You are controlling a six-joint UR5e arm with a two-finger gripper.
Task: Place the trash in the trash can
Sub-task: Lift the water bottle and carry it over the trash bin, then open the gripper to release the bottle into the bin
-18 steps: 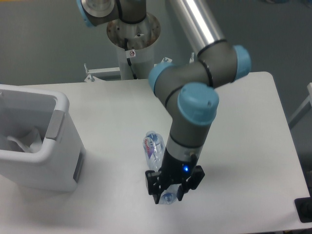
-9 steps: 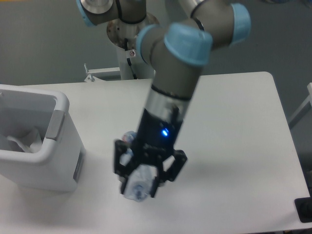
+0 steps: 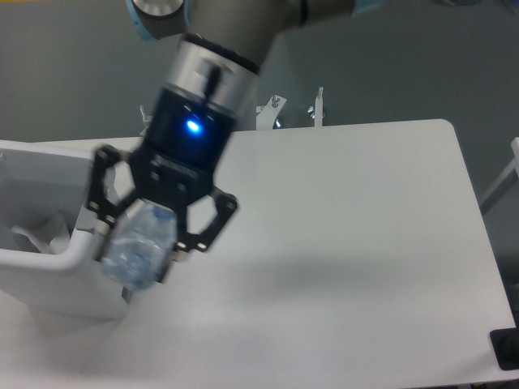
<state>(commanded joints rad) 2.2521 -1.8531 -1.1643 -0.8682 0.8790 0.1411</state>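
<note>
- The gripper (image 3: 139, 247) is clenched on the crushed plastic bottle (image 3: 138, 245), holding it in the air — well above the white table (image 3: 349, 243).
- The bottle hangs at the near right corner of the trash can (image 3: 49, 275), overlapping its rim.
- Inside the bin lies a whitish, crumpled item (image 3: 36, 235) — too blurred to identify.

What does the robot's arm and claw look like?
The gripper is black, with thin open-framed fingers. Above it sits a black wrist with a glowing blue light, then a shiny silver band. A light blue cap peeks in at the top.
</note>
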